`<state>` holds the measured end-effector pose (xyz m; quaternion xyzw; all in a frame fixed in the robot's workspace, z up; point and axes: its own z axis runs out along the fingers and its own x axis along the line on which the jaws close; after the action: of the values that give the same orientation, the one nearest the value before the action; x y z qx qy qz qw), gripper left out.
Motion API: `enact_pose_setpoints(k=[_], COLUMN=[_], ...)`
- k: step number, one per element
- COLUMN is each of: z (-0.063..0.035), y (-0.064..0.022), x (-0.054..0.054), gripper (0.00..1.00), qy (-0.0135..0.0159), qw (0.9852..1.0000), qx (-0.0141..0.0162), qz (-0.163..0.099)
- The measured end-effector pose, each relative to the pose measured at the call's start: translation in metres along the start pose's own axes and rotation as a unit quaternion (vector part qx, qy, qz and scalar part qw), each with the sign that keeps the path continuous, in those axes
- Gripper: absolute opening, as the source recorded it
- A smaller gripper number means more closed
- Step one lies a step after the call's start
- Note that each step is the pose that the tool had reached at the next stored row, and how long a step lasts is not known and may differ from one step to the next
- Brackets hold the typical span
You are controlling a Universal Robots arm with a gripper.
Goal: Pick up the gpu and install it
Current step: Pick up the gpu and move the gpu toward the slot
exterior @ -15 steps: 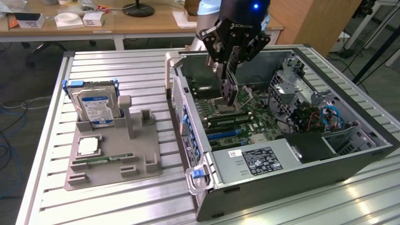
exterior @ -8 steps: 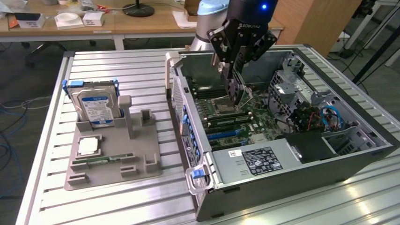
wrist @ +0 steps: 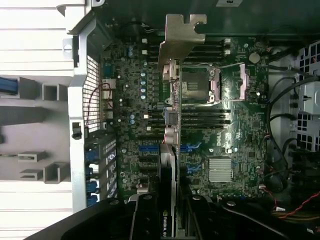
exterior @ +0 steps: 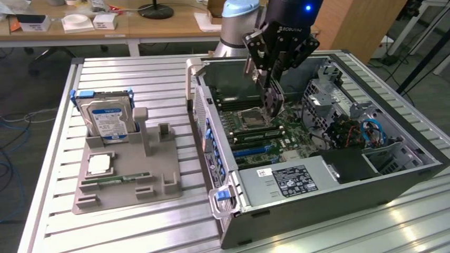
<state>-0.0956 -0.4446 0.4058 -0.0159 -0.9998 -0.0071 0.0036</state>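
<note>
Around me, a wooden desk [exterior: 162, 26] is carrying white boxes [exterior: 104, 21] and a black stand base [exterior: 155, 10]; blue cables [exterior: 10, 119] are lying on the grey floor [exterior: 28, 84], and light is glaring off the slatted table [exterior: 393, 226].

On the exterior view's left I see a grey fixture tray [exterior: 126, 184] on the slatted metal table [exterior: 134, 74]. A silver hard drive [exterior: 105, 120] stands upright at its far end. A processor chip [exterior: 99, 164] lies flat nearer, with a green memory stick [exterior: 113, 180] just beside it. Behind stands a wooden desk [exterior: 172, 25].
</note>
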Motion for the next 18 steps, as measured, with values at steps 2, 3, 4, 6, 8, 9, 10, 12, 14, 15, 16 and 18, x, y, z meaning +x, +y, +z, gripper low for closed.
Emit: enact_pose_setpoints(k=[2,3,4,6,8,9,10,12,14,15,16,18], z=[0.0000,0.0000,0.0000,0.0000,0.0000,0.0000,0.0000,0.0001,0.0001,0.0001,0.0001,0.0001], y=[0.0001,0.0001,0.0002,0.0003,0.0004,0.0005,0.0005,0.0006,0.0007,0.0008,0.0009,0.0009], x=[-0.004,-0.005,-0.007,-0.011,-0.014,-0.016,-0.018,-0.021,-0.024,-0.026,-0.028,-0.031], gripper=[0.26,0.26,0.26,0.26,0.26,0.26,0.26,0.26,0.26,0.26,0.26,0.26], qy=[0.0000,0.0000,0.0000,0.0000,0.0000,0.0000,0.0001,0.0001,0.0001,0.0001,0.0001,0.0001], qw=[1.0000,1.0000,1.0000,1.0000,1.0000,1.0000,1.0000,1.0000,1.0000,1.0000,1.0000,1.0000], qx=[0.0000,0.0000,0.0000,0.0000,0.0000,-0.0001,-0.0001,-0.0001,-0.0001,-0.0001,-0.0002,-0.0003], qz=[-0.001,-0.001,-0.001,-0.002,-0.002,-0.003,-0.003,-0.004,-0.005,-0.005,-0.006,-0.007])
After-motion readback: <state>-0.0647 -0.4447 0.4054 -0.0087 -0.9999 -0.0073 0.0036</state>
